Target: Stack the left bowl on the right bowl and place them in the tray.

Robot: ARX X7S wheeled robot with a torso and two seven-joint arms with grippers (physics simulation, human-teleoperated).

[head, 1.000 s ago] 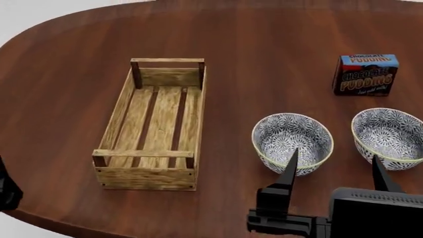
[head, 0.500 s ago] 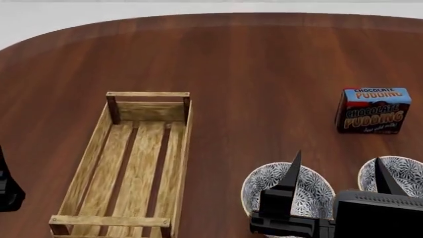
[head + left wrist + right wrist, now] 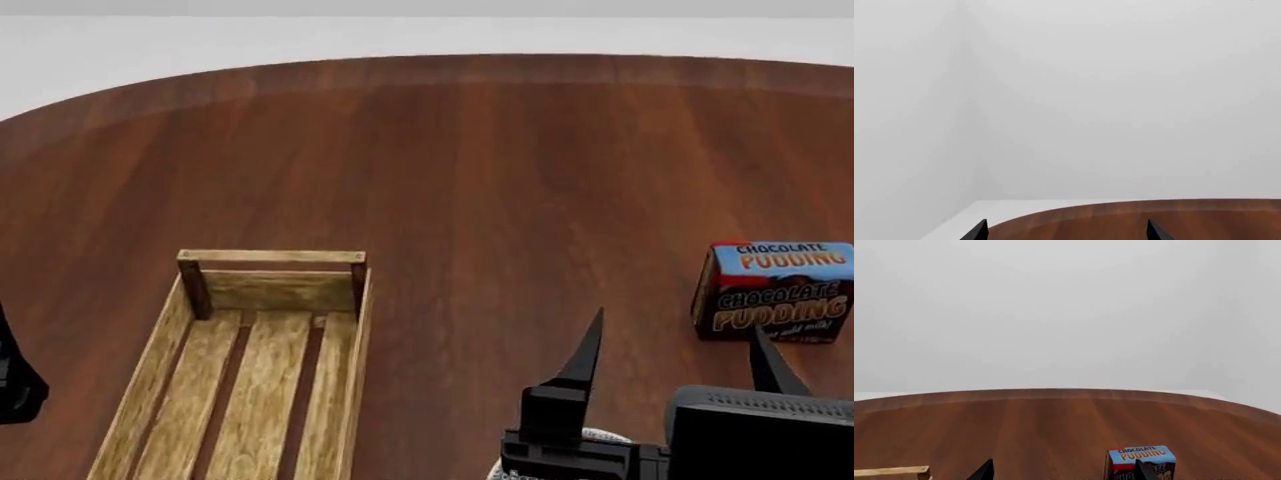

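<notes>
The tray, a long light-wood crate with a slatted bottom, lies at the lower left of the head view; one corner shows in the right wrist view. Only a sliver of one patterned bowl's rim shows behind my right gripper. The other bowl is out of view. My right gripper is open and empty, its black fingers pointing away over the table; it also shows in its wrist view. My left gripper is open and empty at the table's edge.
A blue chocolate pudding box stands at the right, close beyond my right gripper's fingers, and shows in the right wrist view. The dark wooden table stretches far ahead. Part of my left arm shows at the left edge.
The head view has tilted up: tray, box and bowls slid down the picture, and both bowls dropped almost out of frame. My right gripper keeps its place and stays open.
</notes>
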